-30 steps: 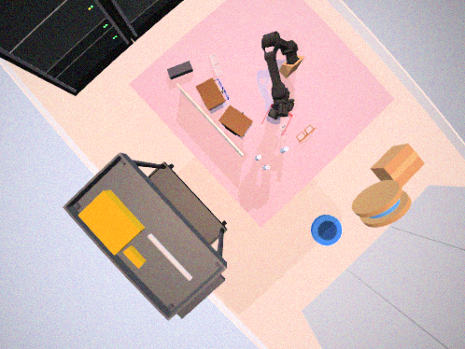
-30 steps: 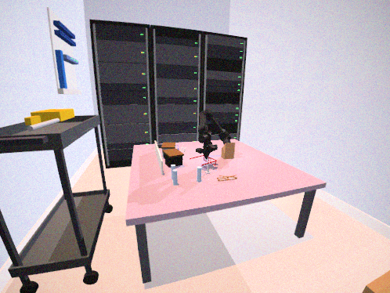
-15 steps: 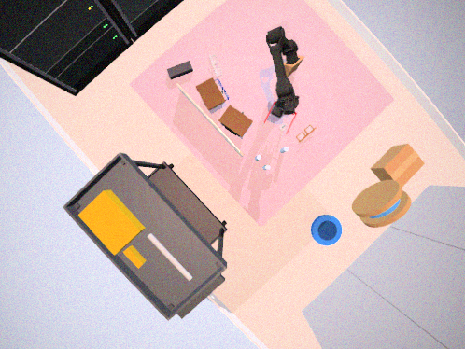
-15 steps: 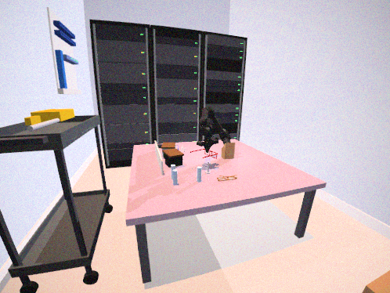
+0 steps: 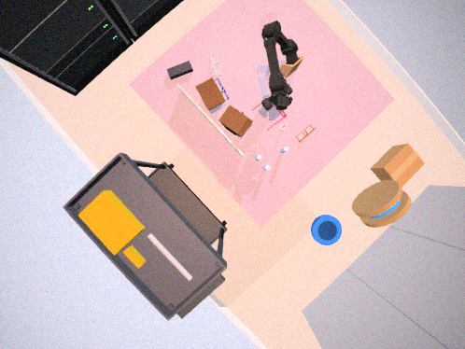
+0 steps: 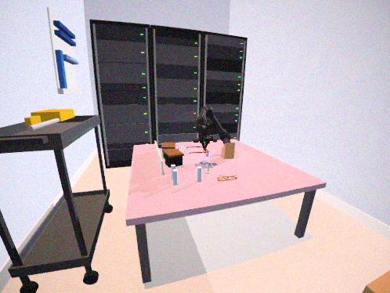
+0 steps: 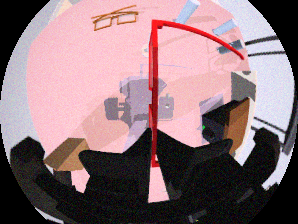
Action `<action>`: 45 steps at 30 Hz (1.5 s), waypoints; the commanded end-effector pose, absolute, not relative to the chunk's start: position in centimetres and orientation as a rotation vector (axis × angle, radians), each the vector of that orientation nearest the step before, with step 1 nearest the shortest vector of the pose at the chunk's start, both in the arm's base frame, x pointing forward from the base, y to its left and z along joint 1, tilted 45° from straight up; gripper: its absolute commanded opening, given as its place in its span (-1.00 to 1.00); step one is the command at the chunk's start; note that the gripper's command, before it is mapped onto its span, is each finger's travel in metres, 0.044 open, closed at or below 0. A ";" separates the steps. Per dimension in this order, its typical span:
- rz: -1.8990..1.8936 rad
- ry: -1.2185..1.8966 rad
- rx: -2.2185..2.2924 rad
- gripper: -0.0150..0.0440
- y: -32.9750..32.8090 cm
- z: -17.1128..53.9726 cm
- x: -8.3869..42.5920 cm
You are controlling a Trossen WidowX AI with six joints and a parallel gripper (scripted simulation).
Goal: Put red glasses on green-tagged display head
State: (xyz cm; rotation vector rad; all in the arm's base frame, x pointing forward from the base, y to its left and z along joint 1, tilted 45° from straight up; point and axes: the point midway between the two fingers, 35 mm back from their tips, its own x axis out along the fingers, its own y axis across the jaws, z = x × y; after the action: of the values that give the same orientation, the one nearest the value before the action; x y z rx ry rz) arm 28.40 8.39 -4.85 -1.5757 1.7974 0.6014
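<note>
My gripper [image 5: 281,109] [image 6: 205,146] [image 7: 150,131] is shut on the front frame of the red glasses [image 5: 276,123] [image 6: 207,153] [image 7: 154,55]. It holds them above the table, temples reaching toward the heads' side. One temple curves right in the wrist view; the other is hidden there. The nearer display head [image 5: 235,120] [image 6: 173,157] [image 7: 238,121], a dark block with a brown top, stands apart from the glasses. A small green tag [image 7: 203,127] shows beside its dark face in the wrist view. The other brown-topped head [image 5: 210,93] [image 6: 168,145] stands behind it.
A pale low wall [image 5: 210,119] [image 6: 159,158] runs beside the heads. Several light-blue posts, one post [image 5: 285,149] [image 6: 199,175] among them, stand toward the front. Orange glasses [image 5: 301,136] lie beyond a small white stand [image 5: 283,127]. A wooden block [image 5: 291,68] [image 6: 229,150] [image 7: 69,153] stands near the arm.
</note>
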 end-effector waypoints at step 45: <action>-0.799 1.442 -0.403 -0.49 -2.2 3.8 26.6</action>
State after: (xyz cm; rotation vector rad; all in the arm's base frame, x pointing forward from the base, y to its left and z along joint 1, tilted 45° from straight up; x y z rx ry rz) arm 26.82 -1.86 4.06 -0.4022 1.4401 -0.7902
